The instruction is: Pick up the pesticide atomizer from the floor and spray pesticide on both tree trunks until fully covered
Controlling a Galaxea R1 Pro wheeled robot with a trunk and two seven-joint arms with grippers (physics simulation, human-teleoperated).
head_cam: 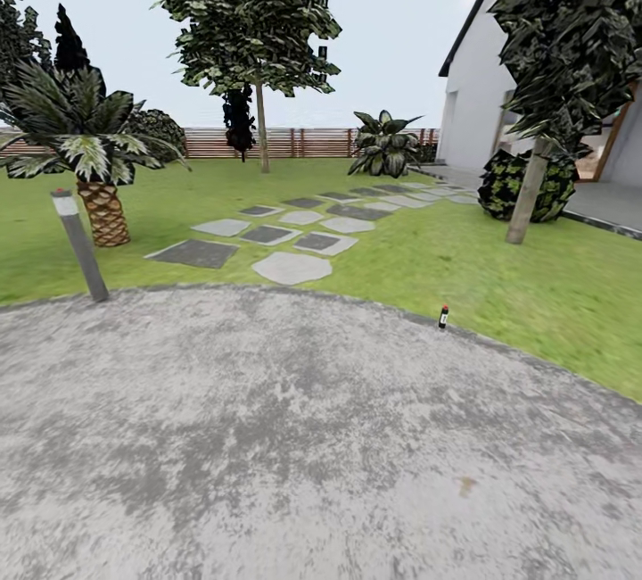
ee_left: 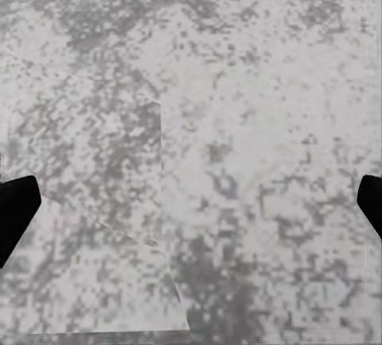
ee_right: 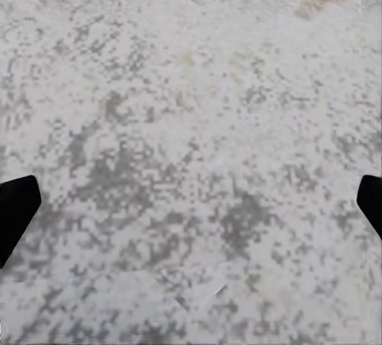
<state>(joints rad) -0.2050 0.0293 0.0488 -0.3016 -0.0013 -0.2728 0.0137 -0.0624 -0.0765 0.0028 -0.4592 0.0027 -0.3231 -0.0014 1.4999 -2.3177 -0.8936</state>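
Ahead, atomizer (head_cam: 443, 317) upright at patio (head_cam: 294, 437) edge.

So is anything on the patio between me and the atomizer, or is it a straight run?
Nothing visible blocks it. The atomizer stands upright at the edge of the grass, just past the patio, ahead and slightly right. The post stands far off to the left, and the stepping stones lie beyond on the grass.

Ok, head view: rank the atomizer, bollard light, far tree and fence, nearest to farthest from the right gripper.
1. pesticide atomizer, right, patio edge.
2. bollard light, left.
3. far tree, mid lawn.
4. fence, at back.
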